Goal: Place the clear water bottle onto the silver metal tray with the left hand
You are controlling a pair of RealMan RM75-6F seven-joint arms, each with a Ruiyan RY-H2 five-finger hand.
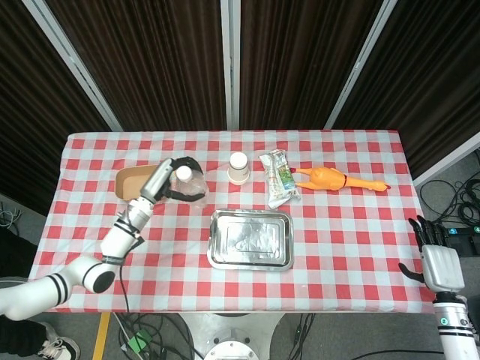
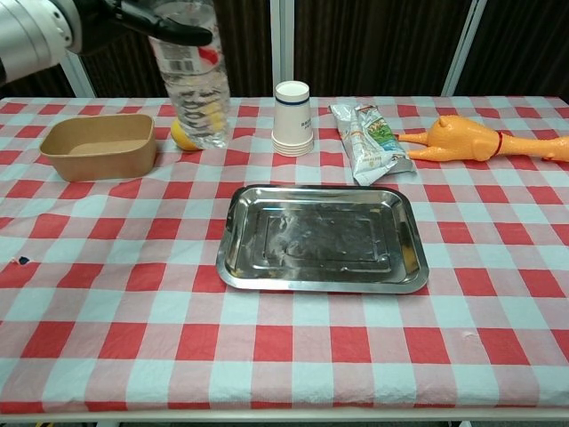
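My left hand holds the clear water bottle upright in the air, gripping it near the top. The bottle hangs over the table left of and behind the silver metal tray, its base close to a yellow fruit. The tray lies flat mid-table with nothing in it. My right hand hangs open off the table's right edge, seen only in the head view.
A brown paper bowl sits left of the bottle. Behind the tray stand a stack of paper cups, a snack packet and an orange rubber chicken.
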